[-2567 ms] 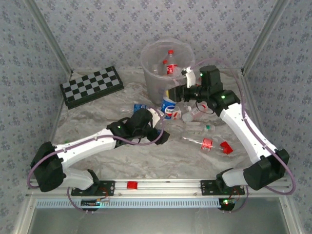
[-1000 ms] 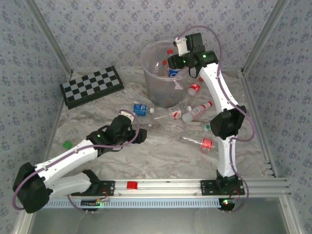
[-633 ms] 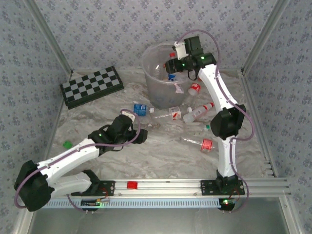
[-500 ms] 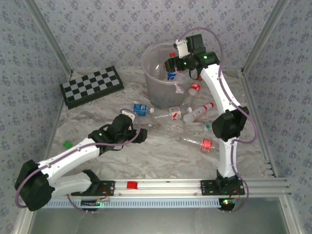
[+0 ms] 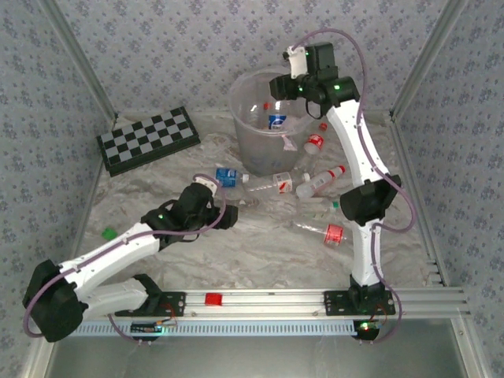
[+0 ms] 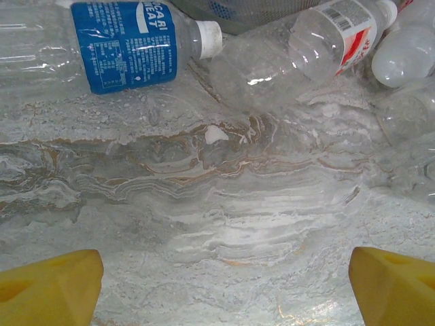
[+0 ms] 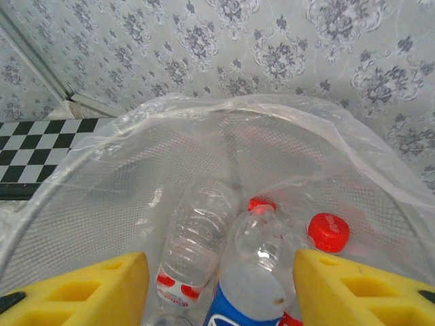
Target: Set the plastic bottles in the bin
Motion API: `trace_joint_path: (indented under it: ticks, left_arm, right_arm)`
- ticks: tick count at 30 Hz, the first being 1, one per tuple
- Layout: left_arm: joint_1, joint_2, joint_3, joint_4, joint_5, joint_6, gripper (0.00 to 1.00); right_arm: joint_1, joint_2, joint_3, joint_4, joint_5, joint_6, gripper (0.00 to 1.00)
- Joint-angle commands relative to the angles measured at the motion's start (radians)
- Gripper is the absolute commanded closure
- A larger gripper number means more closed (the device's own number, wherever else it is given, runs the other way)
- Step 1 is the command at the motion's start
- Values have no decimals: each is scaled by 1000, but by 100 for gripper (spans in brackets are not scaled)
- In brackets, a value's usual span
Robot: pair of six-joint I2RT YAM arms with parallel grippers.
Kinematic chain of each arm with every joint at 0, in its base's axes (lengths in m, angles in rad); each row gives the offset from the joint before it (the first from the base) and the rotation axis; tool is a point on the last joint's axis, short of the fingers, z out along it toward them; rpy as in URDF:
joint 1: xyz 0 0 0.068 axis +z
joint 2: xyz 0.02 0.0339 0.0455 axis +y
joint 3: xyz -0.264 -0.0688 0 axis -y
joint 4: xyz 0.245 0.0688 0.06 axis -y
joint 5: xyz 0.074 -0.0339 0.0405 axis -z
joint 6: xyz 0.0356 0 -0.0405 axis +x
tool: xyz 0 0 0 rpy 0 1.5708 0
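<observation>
The bin [image 5: 250,150] stands at the back of the table, and my right gripper [image 5: 280,85] hovers over its rim, open and holding nothing. Looking down into the bin [image 7: 204,112], a blue-labelled bottle [image 7: 255,288], a clear red-labelled bottle [image 7: 194,244] and a red cap [image 7: 329,232] lie below my right gripper [image 7: 221,292]. My left gripper [image 5: 228,213] is low over the table, open and empty. Just beyond my left gripper [image 6: 224,288] lie a blue-labelled bottle [image 6: 115,37] and a clear bottle [image 6: 292,51]. More bottles [image 5: 327,233] lie scattered on the right.
A chessboard [image 5: 147,139] lies at the back left. A green cap [image 5: 108,232] sits near the left edge, another green cap [image 5: 335,205] among the bottles on the right. A red piece [image 5: 213,298] rests on the front rail. Patterned walls close in the table.
The right gripper let the blue-labelled bottle fall into the bin and drew up and back a little. The left arm has drawn back to the left.
</observation>
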Motion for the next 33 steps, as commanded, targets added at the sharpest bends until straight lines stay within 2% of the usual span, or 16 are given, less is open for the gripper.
trace_joint_path:
  ticks: [1, 8, 12, 18, 23, 28, 33]
  left_arm:
    - [8, -40, 13, -30, -16, -4, 7]
    - [29, -28, 29, -40, -8, -1, 8]
    - [29, -19, 35, -39, -1, -9, 8]
    - [31, -10, 43, -39, -17, -12, 8]
    - [34, 18, 65, -42, -17, -8, 8]
    - [34, 68, 85, -20, 4, -9, 8]
    - [33, 142, 121, 11, 40, 5, 8]
  right_arm:
    - [-1, 45, 25, 26, -29, 33, 47]
    - [8, 106, 24, 79, 31, 38, 60]
    - [6, 126, 1, 64, 44, 51, 62]
    - [34, 56, -220, 160, 41, 46, 63]
    - [44, 8, -225, 155, 55, 37, 63]
    - [47, -82, -196, 136, 46, 34, 59]
    - [37, -243, -270, 154, 42, 29, 45]
